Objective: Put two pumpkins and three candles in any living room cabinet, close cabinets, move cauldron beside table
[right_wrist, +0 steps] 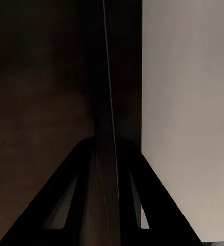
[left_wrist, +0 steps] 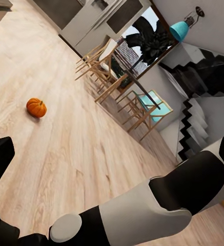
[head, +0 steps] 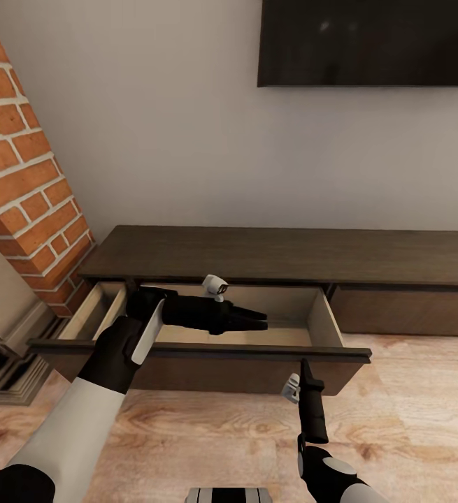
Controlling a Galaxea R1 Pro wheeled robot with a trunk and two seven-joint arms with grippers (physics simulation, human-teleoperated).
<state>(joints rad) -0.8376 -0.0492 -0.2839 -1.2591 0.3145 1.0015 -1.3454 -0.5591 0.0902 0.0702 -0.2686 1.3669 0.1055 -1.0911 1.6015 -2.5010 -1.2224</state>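
The cabinet [head: 270, 255] drawer is standing open, its visible part bare, as the left pincer [head: 260, 323], fingers spread apart, is reaching inside. The right pincer [head: 303, 367], closed, is hovering at the drawer front. One pumpkin [left_wrist: 36, 107] is lying on the floor, unstowed.

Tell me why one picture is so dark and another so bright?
Right wrist view: the end effector sits right against the dark cabinet, so it is dim. Left wrist view: daylight from a window brightens the wood floor around the pumpkin. Head view: soft, even light, with shade inside the drawer.
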